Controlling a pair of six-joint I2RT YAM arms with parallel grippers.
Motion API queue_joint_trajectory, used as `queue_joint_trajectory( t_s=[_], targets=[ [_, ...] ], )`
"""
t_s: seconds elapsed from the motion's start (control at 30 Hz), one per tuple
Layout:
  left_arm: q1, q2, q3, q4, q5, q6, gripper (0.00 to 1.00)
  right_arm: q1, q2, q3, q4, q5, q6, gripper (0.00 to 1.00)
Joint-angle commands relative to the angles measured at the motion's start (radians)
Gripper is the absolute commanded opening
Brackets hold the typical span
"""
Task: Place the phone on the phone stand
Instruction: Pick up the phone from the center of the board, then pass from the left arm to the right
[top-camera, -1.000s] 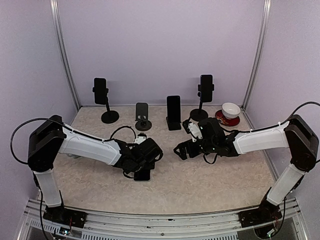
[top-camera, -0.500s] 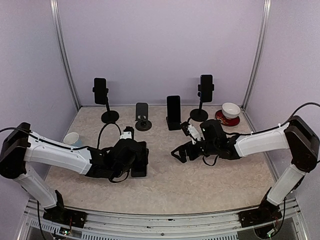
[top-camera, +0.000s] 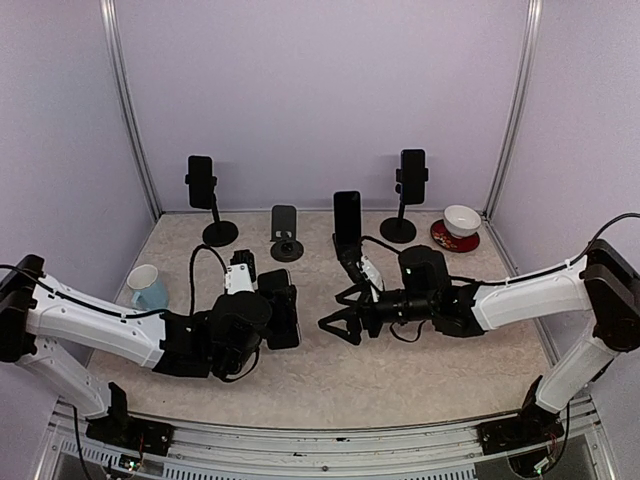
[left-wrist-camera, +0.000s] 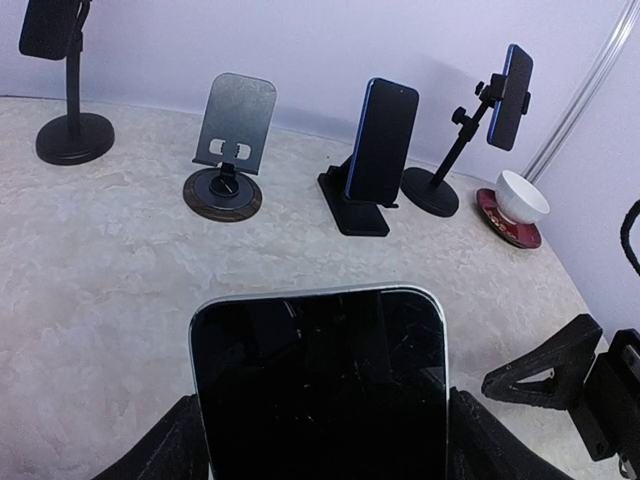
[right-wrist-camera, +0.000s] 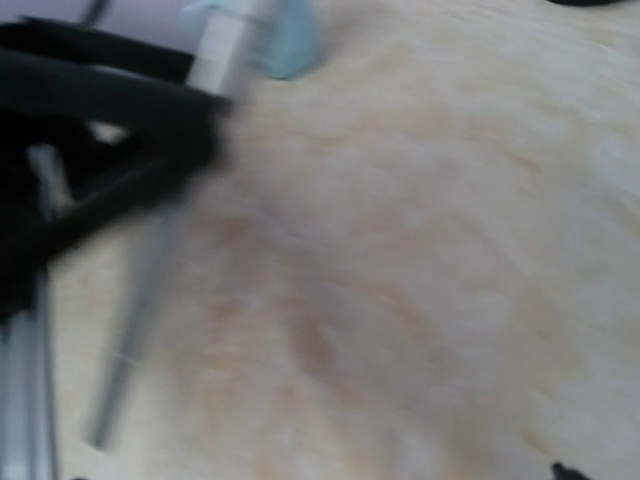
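Observation:
The phone (left-wrist-camera: 320, 380), black-screened with a pale rim, stands up off the table in my left gripper (left-wrist-camera: 320, 445), which is shut on its two long edges; it is also seen in the top view as the phone (top-camera: 284, 322) in the left gripper (top-camera: 276, 308). The empty phone stand (left-wrist-camera: 236, 125), a grey plate on a round brown base, is at the back centre; from above, this phone stand (top-camera: 285, 232) lies beyond the phone. My right gripper (top-camera: 338, 318) is open just right of the phone, apart from it. The right wrist view is blurred and shows my left gripper's fingers on the phone.
Three other stands hold phones: a pole stand at back left (top-camera: 203, 185), a low black one (top-camera: 347, 228) and a pole stand at back right (top-camera: 412, 178). A white bowl on a red saucer (top-camera: 460, 226) sits at the far right, a pale blue cup (top-camera: 148, 288) at the left.
My left arm has swung back and raised the phone from lying flat to upright. The right gripper has moved left, closer to the phone. The cup has come into sight.

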Motion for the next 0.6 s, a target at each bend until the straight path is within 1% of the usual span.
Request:
queue_joint_trajectory(
  t_s=[0.0, 0.13, 0.27, 0.43, 0.57],
  targets=[
    [-0.054, 0.066, 0.088, 0.049, -0.165, -0.008, 0.43, 0.031, -0.003, -0.003, 0.086, -0.08, -0.012, 0.96],
    [-0.088, 0.126, 0.138, 0.044, -0.226, -0.019, 0.43, 0.043, 0.019, 0.011, 0.087, -0.1, -0.005, 0.93],
    [-0.109, 0.159, 0.168, 0.057, -0.272, -0.023, 0.43, 0.045, 0.047, 0.032, 0.073, -0.133, 0.003, 0.88],
    [-0.128, 0.153, 0.149, 0.12, -0.323, -0.019, 0.43, 0.045, 0.073, 0.043, 0.075, -0.164, 0.017, 0.81],
    [-0.137, 0.153, 0.142, 0.135, -0.352, -0.017, 0.43, 0.046, 0.094, 0.055, 0.084, -0.197, 0.039, 0.75]
  ],
)
